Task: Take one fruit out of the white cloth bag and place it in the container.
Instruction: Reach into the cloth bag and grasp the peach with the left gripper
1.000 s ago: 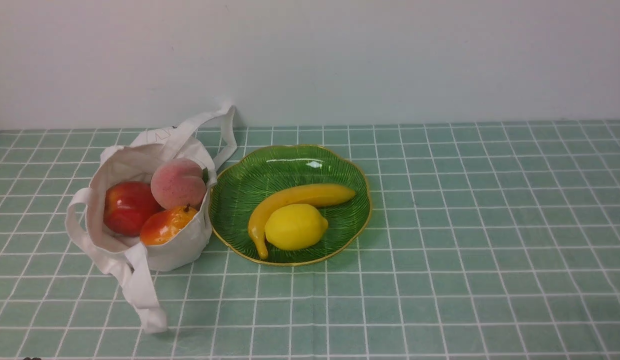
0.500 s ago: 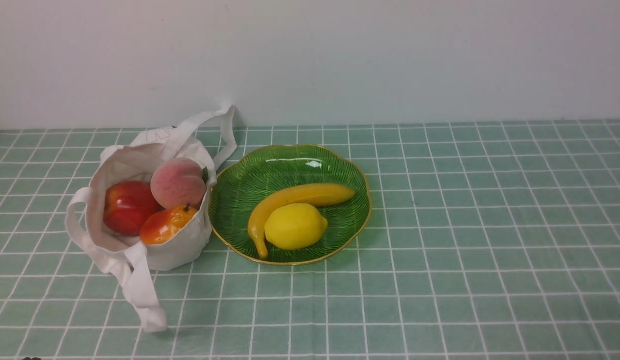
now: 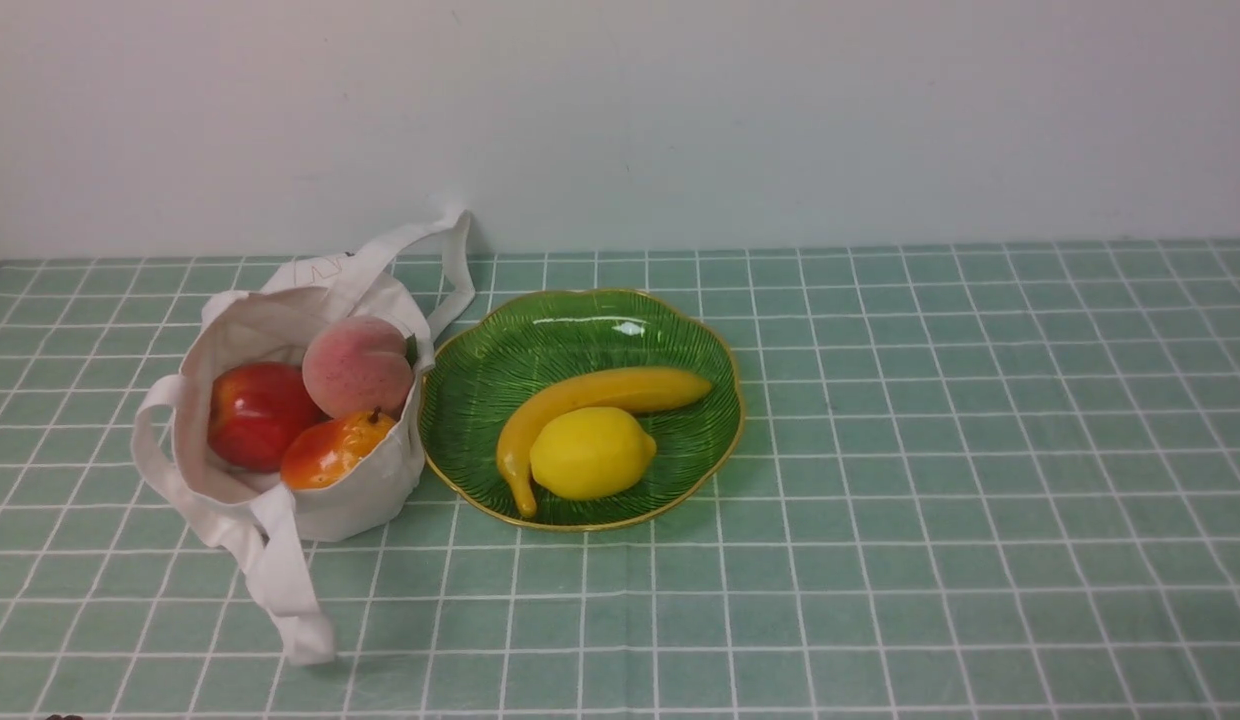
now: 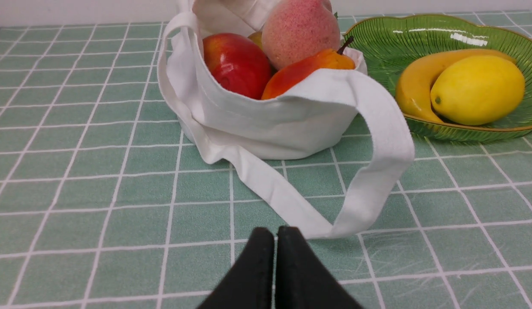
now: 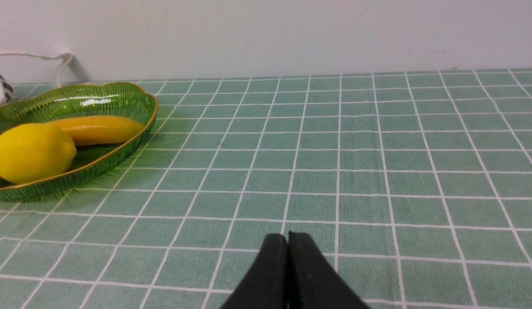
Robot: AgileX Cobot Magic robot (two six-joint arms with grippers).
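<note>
The pinkish speckled peach (image 3: pixel 357 366) (image 4: pixel 300 30) sits on top inside the white cloth bag (image 3: pixel 350 500) (image 4: pixel 270 124), beside a glossy red apple (image 3: pixel 258 412) and an orange-red mango (image 3: pixel 332 450). The green leaf-ribbed dish (image 3: pixel 480 370) (image 5: pixel 120 103) stands just right of the bag. In the left wrist view my left gripper (image 4: pixel 274 234) is shut with nothing in it, well above the cloth just short of the bag's looped strap (image 4: pixel 377 171). My right gripper (image 5: pixel 287 238) is shut and empty, over bare tablecloth right of the dish. Neither gripper shows in the front view.
A yellow banana (image 3: pixel 600 395) and a lemon (image 3: pixel 590 452) lie in the dish. A green checked tablecloth (image 3: pixel 930 450) covers the table, with a pale wall (image 3: pixel 780 120) behind. One bag strap (image 3: pixel 280 580) trails toward the front edge.
</note>
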